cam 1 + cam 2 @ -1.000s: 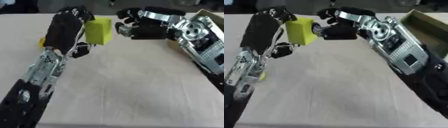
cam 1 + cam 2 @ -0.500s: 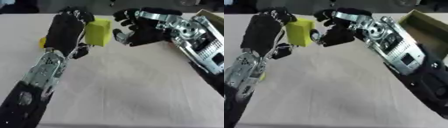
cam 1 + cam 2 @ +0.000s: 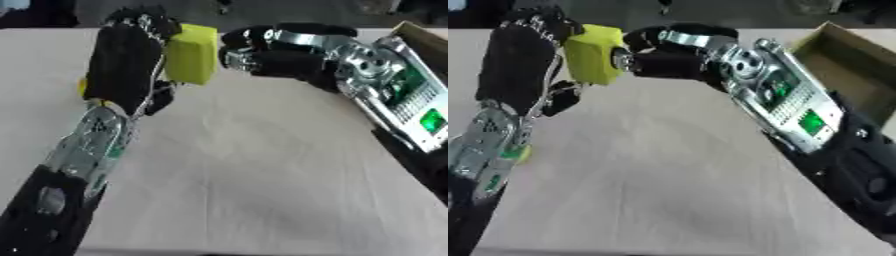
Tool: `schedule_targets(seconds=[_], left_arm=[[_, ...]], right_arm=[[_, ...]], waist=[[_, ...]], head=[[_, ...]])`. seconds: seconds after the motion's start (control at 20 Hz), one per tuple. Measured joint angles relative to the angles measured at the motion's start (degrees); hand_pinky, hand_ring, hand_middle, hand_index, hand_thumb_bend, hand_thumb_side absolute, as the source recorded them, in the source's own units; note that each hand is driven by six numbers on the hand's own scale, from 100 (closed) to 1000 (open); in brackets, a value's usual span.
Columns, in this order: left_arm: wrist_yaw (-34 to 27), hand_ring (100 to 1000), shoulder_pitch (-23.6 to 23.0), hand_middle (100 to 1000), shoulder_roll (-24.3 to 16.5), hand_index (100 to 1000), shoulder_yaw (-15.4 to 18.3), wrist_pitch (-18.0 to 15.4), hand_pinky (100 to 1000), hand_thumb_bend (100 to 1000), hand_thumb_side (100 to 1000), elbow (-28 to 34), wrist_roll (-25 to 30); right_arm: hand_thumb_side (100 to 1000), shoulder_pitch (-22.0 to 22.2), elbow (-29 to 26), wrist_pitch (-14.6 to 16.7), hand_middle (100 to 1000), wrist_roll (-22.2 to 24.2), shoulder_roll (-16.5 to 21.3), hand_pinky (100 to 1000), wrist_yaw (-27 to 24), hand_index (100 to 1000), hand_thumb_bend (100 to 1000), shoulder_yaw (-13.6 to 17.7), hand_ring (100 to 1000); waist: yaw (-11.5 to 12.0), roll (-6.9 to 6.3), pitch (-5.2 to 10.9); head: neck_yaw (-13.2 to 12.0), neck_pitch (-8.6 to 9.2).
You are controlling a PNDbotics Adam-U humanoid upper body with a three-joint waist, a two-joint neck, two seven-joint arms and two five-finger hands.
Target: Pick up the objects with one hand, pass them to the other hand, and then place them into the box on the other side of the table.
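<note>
A yellow-green block (image 3: 192, 54) is held above the far part of the table, with my left hand (image 3: 131, 60) shut on it from the left. My right hand (image 3: 262, 55) comes in from the right and its fingertips (image 3: 626, 59) are just short of the block's right face. They are bent toward the block but not wrapped round it. The brown open box (image 3: 846, 65) stands at the table's right edge, behind my right forearm.
A small yellow thing (image 3: 83, 86) lies on the table, mostly hidden behind my left forearm. The beige tabletop (image 3: 245, 170) spreads out in front of both arms. Dark objects stand beyond the far edge.
My right hand has moved only a little and is still just short of the block's right face. My left hand still holds the block in about the same place.
</note>
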State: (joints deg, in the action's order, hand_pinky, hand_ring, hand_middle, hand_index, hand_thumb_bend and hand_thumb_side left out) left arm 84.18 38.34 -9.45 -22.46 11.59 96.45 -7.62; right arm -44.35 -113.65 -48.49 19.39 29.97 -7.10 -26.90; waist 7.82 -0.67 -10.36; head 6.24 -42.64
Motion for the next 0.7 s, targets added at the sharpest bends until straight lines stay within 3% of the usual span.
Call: schedule_targets(seconds=[0.15,0.7], left_arm=[[0.8,539,0.0,489,0.0,479,0.0,0.2,579,558,100,0.2,-1.0],[1.6,536,0.0,482,0.5,476,0.0,0.5,576,557,100,0.3,-1.9]], right_arm=[[657,0.0,0.0,-0.4,977,-0.2,0.0,1000,-1.4,1000,100,0.0,1000],[621,0.0,0.0,0.4,977,-1.2,-0.5,1000,-5.1,1000,100,0.0,1000]], waist=[[0.0,0.0,0.0],[0.0,0.0,-0.29]], head=[[0.0,0.01],[0.2,0.02]])
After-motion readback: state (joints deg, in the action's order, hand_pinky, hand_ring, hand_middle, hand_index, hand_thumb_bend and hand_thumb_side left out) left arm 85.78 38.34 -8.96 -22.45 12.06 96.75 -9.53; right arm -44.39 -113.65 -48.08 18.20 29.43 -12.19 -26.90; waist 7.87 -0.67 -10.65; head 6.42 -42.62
